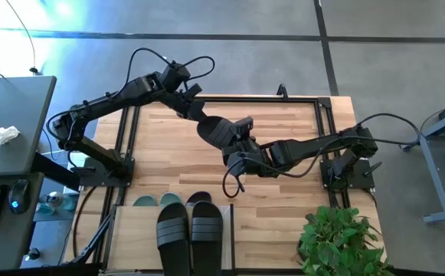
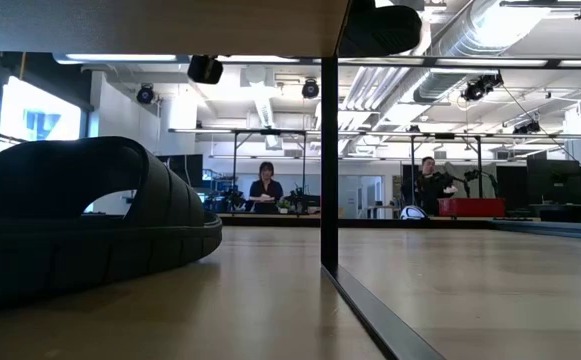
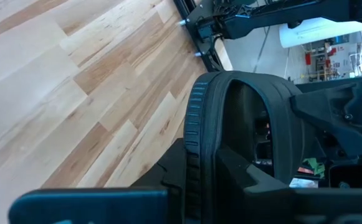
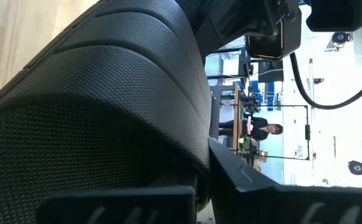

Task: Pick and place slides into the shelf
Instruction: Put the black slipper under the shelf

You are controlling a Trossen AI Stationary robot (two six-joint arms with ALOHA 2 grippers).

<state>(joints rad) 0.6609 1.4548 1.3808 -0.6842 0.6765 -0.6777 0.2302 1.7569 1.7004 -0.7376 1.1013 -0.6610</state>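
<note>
A black slide (image 1: pixel 220 132) hangs above the middle of the tabletop between both arms. My left gripper (image 1: pixel 203 121) comes from the far left and is shut on it. My right gripper (image 1: pixel 237 153) comes from the right and is shut on the same slide (image 4: pixel 118 112). The shelf (image 1: pixel 130 238) stands at the near edge. A black pair (image 1: pixel 190 230) lies flat on its top board. On its lower level the toes of the green pair (image 1: pixel 157 201) and of a black slide (image 1: pixel 199 198) stick out; that black slide (image 2: pixel 80 220) rests on its sole. My left gripper pinches the slide's sole at its ribbed edge (image 3: pixel 196 124), fingers across the sole, slanting down from the far left. The slide is lifted clear and held roughly level, sole down. My right gripper is on the slide's wide textured strap (image 4: pixel 168 93), coming level from the table's right; the strap itself hides the place of contact.
A dark metal frame (image 1: pixel 325 115) rims the tabletop. A potted plant (image 1: pixel 341 241) stands at the near right corner. A grey desk (image 1: pixel 8 130) with a keyboard sits left of the table. The shelf's upright post (image 2: pixel 328 150) divides the low view; people (image 2: pixel 267 185) stand far behind.
</note>
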